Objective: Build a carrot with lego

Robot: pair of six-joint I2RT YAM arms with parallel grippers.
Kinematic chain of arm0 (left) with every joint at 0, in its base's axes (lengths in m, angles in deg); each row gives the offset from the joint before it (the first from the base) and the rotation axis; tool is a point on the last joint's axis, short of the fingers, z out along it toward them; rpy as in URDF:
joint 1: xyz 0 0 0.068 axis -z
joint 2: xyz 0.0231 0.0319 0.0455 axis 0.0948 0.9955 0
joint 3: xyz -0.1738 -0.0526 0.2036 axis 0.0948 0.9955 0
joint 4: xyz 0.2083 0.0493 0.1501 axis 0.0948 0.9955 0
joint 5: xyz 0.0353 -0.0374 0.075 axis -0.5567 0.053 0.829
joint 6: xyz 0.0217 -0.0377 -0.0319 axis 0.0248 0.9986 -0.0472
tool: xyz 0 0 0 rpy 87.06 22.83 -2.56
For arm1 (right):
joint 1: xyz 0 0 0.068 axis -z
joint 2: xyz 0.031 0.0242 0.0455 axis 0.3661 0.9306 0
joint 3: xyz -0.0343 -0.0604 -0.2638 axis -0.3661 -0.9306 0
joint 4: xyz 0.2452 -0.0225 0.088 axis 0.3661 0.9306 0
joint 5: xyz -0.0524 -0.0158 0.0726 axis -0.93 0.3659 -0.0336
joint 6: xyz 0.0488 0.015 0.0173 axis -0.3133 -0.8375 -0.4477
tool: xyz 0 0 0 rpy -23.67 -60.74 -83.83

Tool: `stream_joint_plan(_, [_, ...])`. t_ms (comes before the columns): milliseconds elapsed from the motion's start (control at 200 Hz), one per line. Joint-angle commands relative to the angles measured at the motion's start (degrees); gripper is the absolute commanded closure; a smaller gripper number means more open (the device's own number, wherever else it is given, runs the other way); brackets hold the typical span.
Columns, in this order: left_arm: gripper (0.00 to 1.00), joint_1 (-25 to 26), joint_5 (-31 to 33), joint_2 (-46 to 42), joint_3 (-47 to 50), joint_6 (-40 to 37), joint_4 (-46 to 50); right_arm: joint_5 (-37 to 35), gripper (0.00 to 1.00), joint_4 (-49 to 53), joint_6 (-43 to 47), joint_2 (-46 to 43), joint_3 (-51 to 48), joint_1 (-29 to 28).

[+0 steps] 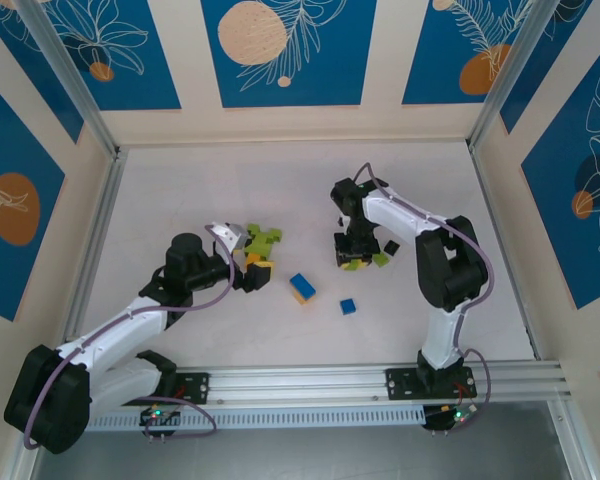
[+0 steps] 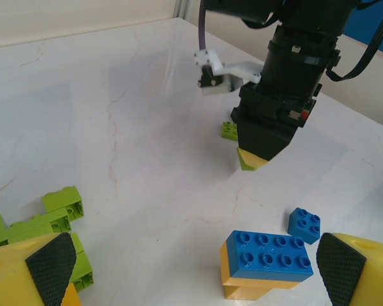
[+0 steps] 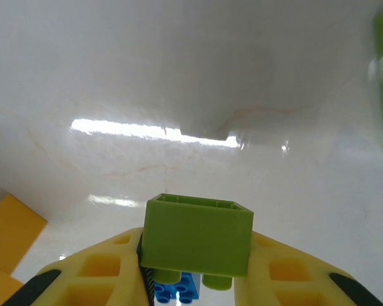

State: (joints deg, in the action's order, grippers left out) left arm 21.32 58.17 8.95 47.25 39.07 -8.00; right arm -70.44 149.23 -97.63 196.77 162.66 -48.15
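My right gripper [image 3: 198, 271] is shut on a lime green lego brick [image 3: 198, 243], held just above the table. From above, that gripper [image 1: 352, 257] hangs right of centre, and in the left wrist view it [image 2: 260, 141] carries the green brick [image 2: 246, 162] low over the white surface. My left gripper [image 2: 195, 274] is open, its pads wide apart, with nothing between them. Just ahead of it sits a blue brick stacked on orange [image 2: 268, 256], with a small blue brick [image 2: 304, 224] to its right. A pile of green bricks [image 1: 263, 240] lies beside the left gripper [image 1: 254, 272].
A loose green brick [image 2: 230, 131] and a tiny black brick [image 1: 390, 247] lie close by the right gripper. An orange brick [image 3: 6, 237] shows at the left edge of the right wrist view. Cream walls with blue panels bound the table [image 1: 180, 190] on three sides.
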Motion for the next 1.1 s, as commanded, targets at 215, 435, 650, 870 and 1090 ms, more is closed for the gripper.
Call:
stream_joint_plan(215, [0.01, -0.07, -1.77, -0.27, -1.41, -0.6, -1.66, 6.46, 0.73, 5.35, 4.62, 5.66, 3.6, 2.38])
stream_joint_plan(435, [0.01, -0.05, -1.67, -0.26, -1.44, -0.68, -1.57, 7.2, 0.71, 6.43, 6.36, 9.41, 7.57, 3.69])
stream_joint_plan(650, [0.0, -0.06, -1.58, 0.05, -1.47, -0.73, -1.58, 7.05, 0.69, 6.3, 6.84, 11.77, 9.01, 4.09])
stream_joint_plan(870, [0.01, -0.05, -1.64, 0.35, -1.51, -0.73, -1.64, 6.79, 0.65, 5.81, 6.73, 12.21, 9.12, 4.35])
stream_joint_plan(1090, [0.01, -0.05, -1.66, 0.28, -1.51, -0.73, -1.58, 6.46, 0.6, 5.29, 6.71, 12.82, 9.53, 4.44])
